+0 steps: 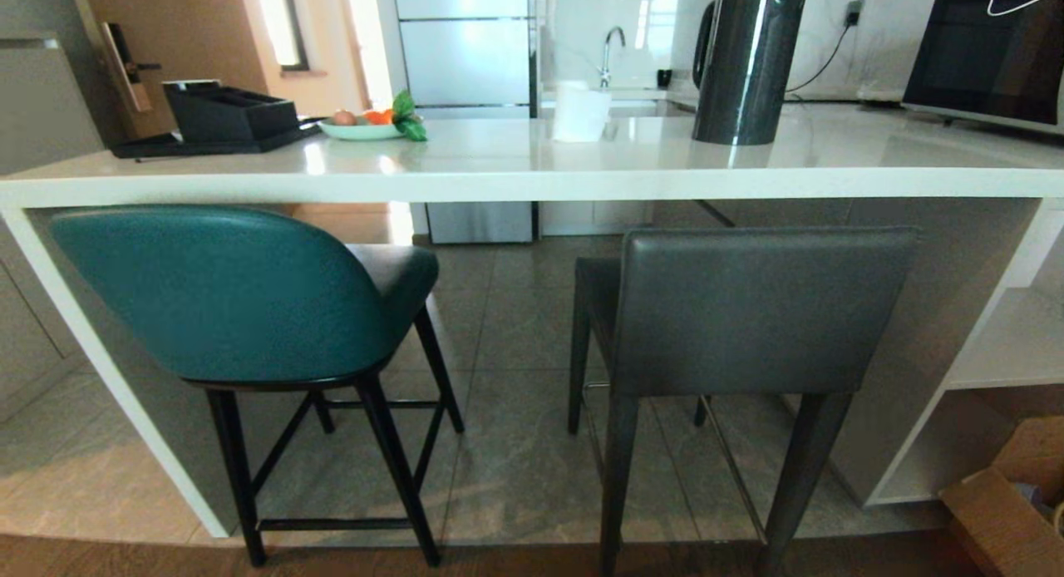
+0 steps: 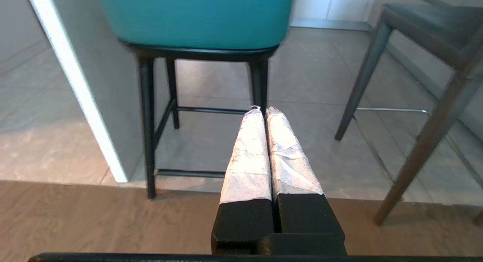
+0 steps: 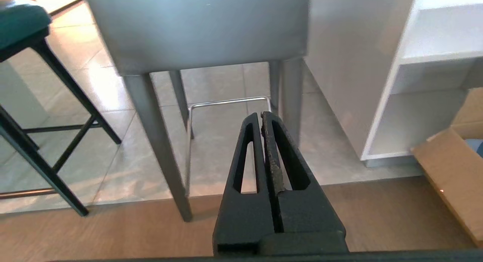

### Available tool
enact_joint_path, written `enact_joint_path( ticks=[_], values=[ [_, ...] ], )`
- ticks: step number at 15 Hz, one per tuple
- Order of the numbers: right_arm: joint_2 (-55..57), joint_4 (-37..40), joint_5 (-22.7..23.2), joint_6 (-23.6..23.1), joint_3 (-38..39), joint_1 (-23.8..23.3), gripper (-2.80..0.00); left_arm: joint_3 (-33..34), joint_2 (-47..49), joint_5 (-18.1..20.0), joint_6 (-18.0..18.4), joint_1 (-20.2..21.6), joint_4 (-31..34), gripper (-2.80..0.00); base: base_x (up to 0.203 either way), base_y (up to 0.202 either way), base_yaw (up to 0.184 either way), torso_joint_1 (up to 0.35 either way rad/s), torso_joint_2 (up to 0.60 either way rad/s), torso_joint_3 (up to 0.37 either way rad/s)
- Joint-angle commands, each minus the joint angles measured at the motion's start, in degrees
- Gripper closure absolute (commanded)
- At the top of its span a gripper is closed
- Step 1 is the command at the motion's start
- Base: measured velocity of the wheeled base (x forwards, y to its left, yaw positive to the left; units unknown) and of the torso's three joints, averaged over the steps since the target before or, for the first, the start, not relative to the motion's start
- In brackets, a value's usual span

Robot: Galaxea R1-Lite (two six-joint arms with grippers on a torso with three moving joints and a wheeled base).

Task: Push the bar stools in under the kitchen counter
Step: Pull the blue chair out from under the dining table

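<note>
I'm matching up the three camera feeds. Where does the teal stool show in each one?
Head view: teal stool at left, under the counter edge.
Left wrist view: centre top, seat and black legs straight ahead of the shut left gripper.
Right wrist view: only a corner at far left.
Shared landmark: grey stool.

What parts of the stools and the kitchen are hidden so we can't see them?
- Teal stool with curved back: in the head view its backrest hides most of the seat.
- Dark grey boxy leather stool: rear leg feet cut off by the head view's bottom edge.
- Brown cardboard box: cut off by the corner, contents unclear.
- Black microwave: cut off by the right edge.
- Fruit on the pale green plate: too small to name.
</note>
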State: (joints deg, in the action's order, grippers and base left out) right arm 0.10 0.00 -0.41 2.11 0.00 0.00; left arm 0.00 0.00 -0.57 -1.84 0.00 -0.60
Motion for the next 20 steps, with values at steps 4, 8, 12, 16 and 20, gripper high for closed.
enact_joint_path(
  ticks=[4,8,12,16,20],
  values=[
    [0.08,-0.03,-0.02,0.0,0.26,0.0,0.0,0.18,0.0,-0.04,0.0,0.0,0.03,0.0,0.0,0.189,0.0,0.002,0.0,0.004],
    [0.08,0.0,-0.02,0.0,0.26,0.0,0.0,0.18,0.0,-0.02,0.0,0.0,-0.02,0.0,0.0,0.196,-0.002,0.003,0.0,0.001],
    [0.08,0.0,-0.02,0.0,0.26,0.0,0.0,0.26,0.0,-0.04,0.0,0.0,-0.02,0.0,0.0,0.195,-0.002,0.002,0.0,0.006],
    [0.08,0.0,-0.02,0.0,0.26,0.0,0.0,0.18,0.07,-0.04,0.0,0.0,0.07,0.0,0.0,0.195,-0.004,0.002,0.0,0.003],
    [0.08,0.0,-0.02,0.0,0.26,0.0,0.0,0.23,0.08,-0.04,-0.04,0.0,0.03,0.0,0.0,0.197,-0.001,0.004,0.0,0.004]
  ],
)
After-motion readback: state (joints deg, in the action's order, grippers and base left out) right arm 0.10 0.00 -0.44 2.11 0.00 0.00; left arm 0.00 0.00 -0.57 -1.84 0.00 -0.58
